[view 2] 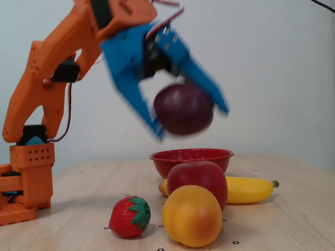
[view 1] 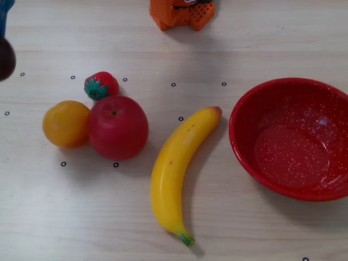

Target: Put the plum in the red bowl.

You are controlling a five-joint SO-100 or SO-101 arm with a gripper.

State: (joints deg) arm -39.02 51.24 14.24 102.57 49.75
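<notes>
The dark purple plum (view 2: 183, 109) hangs in the air, held between the blue fingers of my gripper (view 2: 191, 123), which is shut on it; both are motion-blurred. In the top-down fixed view only a dark sliver of the plum (view 1: 5, 57) shows at the far left edge, with a bit of blue finger above it. The red bowl (view 1: 244, 111), speckled white and empty, sits on the table at the right; in the side fixed view the red bowl (view 2: 191, 156) stands behind the fruits, below and beyond the raised plum.
On the table lie a red apple (view 1: 118, 127), an orange (view 1: 66, 124), a small strawberry (view 1: 100, 86) and a long banana (view 1: 176, 168) between the apple and the bowl. The orange arm base (view 1: 181, 12) stands at the far edge.
</notes>
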